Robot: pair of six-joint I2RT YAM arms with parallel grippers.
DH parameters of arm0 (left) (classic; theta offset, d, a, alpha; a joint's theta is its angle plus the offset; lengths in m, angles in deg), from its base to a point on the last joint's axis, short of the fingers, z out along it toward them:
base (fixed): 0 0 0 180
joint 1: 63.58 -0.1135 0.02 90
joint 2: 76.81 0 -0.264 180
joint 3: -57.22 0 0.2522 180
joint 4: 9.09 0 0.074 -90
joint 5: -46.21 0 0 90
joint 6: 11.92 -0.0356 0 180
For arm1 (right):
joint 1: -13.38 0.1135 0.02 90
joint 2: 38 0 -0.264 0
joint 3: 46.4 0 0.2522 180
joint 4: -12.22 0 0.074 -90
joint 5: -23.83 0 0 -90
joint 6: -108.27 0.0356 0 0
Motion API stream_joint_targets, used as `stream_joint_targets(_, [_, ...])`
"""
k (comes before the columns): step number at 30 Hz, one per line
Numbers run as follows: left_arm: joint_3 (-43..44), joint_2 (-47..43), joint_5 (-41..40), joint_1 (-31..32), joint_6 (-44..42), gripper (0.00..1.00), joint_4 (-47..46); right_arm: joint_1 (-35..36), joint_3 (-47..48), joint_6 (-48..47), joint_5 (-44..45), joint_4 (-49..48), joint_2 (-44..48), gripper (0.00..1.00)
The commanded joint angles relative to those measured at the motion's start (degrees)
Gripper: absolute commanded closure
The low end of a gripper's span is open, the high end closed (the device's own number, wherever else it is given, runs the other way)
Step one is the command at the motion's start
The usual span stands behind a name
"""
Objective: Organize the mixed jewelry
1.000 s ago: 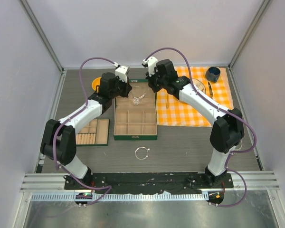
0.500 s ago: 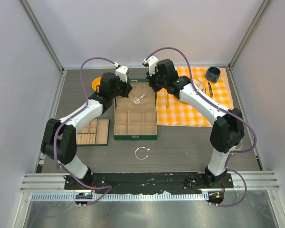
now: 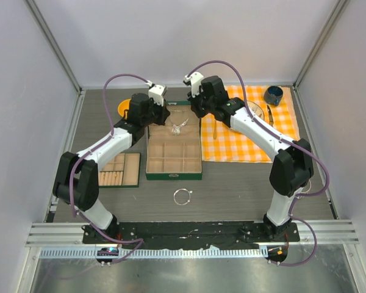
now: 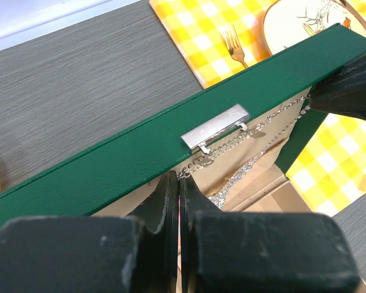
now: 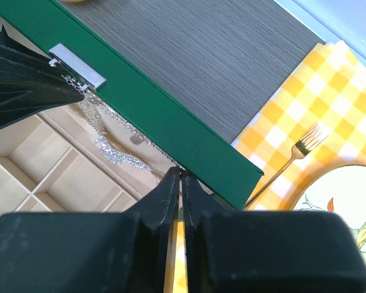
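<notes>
My left gripper (image 4: 179, 183) was pinched fully shut on one end of the fine silver chain necklace (image 4: 230, 145), fingertips pressed together w/ the links coming out right at the tip. My right gripper (image 5: 181, 178) was likewise clamped tight on the other end, so the chain hung strung betw. the two, sagging w/ its sparkly pendant cluster at the low point. Holding both ends apart looked deliberate: it should stop the fine links bunching or knotting, and let me lay the piece down straight.

Both tips sat just inside the open lid of the green rectangular jewelry box (image 3: 174, 176), close to the lid's small silver metal clasp (image 4: 215, 127), w/ the chain draped against the beige lining above the divided compartments. I'd judge the step as placing the necklace in the box; lowering both ends together, then letting go, was what remained.

The thin round silver bangle (image 3: 182, 196) lay on the dark table (image 3: 244, 189) just in front of the box and not yet sorted. Studs — too small to make out. The gold fork (image 5: 293, 155) on the orange-checked cloth (image 3: 232, 146) beside the box wasn't part of the job.
</notes>
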Motion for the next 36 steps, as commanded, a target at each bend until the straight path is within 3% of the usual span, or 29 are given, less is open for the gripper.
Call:
stream_joint_targets(1, [1.63,0.31,0.55,-0.33,0.48,0.99,-2.11,0.14,1.84,0.62,0.15,-2.53,-0.29,0.87])
stream_joint_targets(16, [1.37,0.48,1.25,-0.33,0.75,0.98,-1.76,0.58,1.67,0.53,0.76,-2.36,-0.12,0.78])
stream_joint_targets(22, [0.49,-0.22,1.17,-0.24,0.75,0.94,-1.67,0.67,0.97,0.53,0.33,-2.18,0.85,0.76])
stream_joint_targets(30, [-0.82,-1.63,0.81,-0.33,0.66,0.86,-1.23,0.93,-2.81,-1.74,-0.9,-0.87,4.1,0.71])
stream_joint_targets(36, [-1.79,-3.2,0.46,-0.24,0.57,0.73,-0.62,1.28,-6.85,-3.77,-1.52,0.19,6.29,0.65])
